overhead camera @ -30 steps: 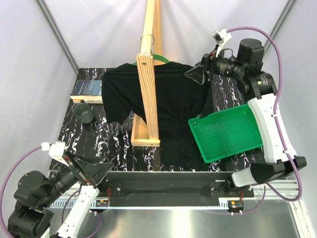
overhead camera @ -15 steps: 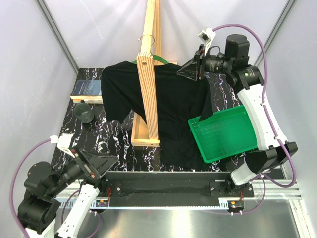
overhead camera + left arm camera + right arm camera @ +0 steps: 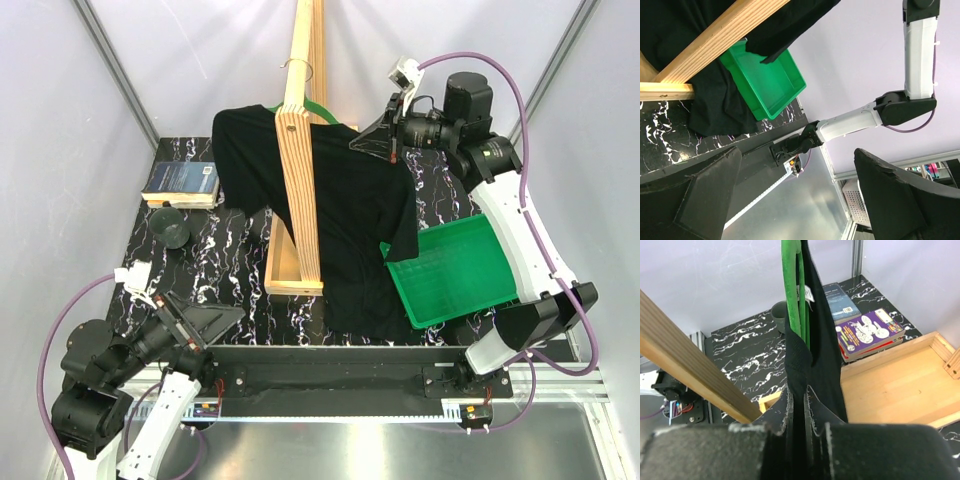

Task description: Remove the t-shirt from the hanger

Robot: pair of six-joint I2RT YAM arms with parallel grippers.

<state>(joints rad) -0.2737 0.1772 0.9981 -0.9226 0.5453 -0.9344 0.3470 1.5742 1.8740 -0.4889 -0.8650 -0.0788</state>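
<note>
The right gripper (image 3: 360, 144) has its two fingers pressed almost together on a fold of the black t-shirt (image 3: 350, 210) at the shoulder, high above the marbled surface (image 3: 230, 270). The shirt hangs on the green hanger (image 3: 318, 110), which sits at the slanted wooden stand (image 3: 298, 160). The shirt's lower part drapes down to the surface beside the green tray (image 3: 460, 275).

The left gripper (image 3: 215, 322) is spread wide at the near left edge of the surface. It holds and touches nothing and is well apart from the shirt.

The right wrist view shows the grip itself, which the overhead view cannot. The right gripper (image 3: 799, 405) has black fabric of the t-shirt (image 3: 817, 335) pinched in the narrow slit between its fingers (image 3: 815, 410). The hanger (image 3: 790, 290) rises straight above them inside the cloth. This view also shows a purple book (image 3: 867, 332) stacked on others below, a dark cup (image 3: 779, 315) and the stand's beam (image 3: 690, 380).

The left wrist view looks across the scene from well above the surface. Between the parted fingers of the left gripper (image 3: 797, 152) appear the tray (image 3: 775, 85), the shirt's hem (image 3: 715, 110) lying against it, and the white right arm (image 3: 920, 55).

The overhead view alone takes in both arms, the hanger's silver hook (image 3: 300, 68) and the books (image 3: 182, 182) at the far left.
</note>
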